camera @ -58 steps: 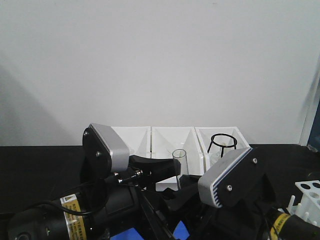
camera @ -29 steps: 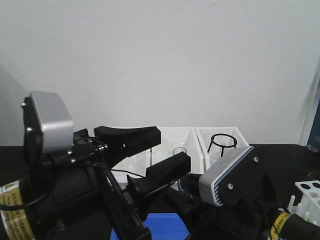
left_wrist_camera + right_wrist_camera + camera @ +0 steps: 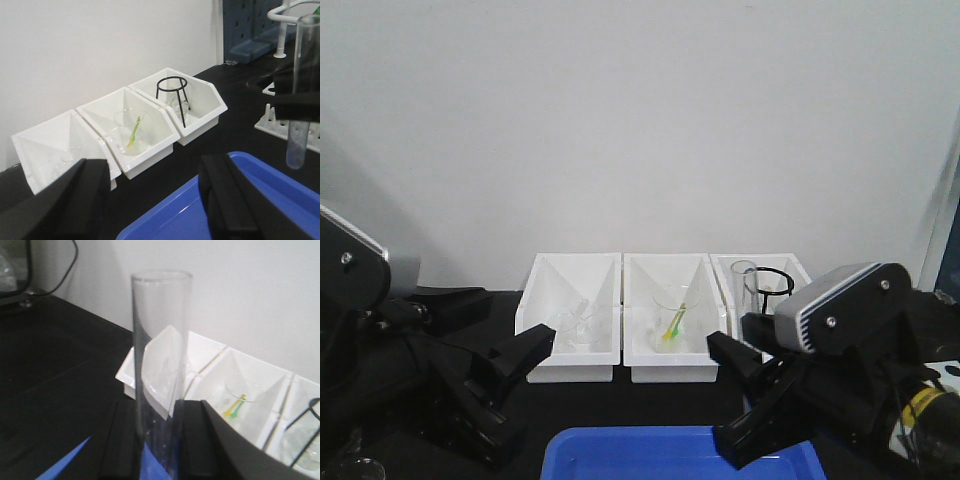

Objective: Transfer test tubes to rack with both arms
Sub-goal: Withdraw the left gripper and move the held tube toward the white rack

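- Gripping one test tube (image 3: pixel 161 330) upright in the right gripper (image 3: pixel 160 412), jaws clamped around its middle.
- Idling with the left gripper (image 3: pixel 155 165), jaws apart and empty.
- Needing a carry to the rack (image 3: pixel 272 125) nearby; mostly hidden, fill unclear.

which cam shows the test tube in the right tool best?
Right wrist: the test tube fills the frame, upright, open rim clear, gripped in the right tool. Left wrist shows its lower length and rounded bottom at the right edge. Front shows its open rim and upper half against the rightmost white bin.
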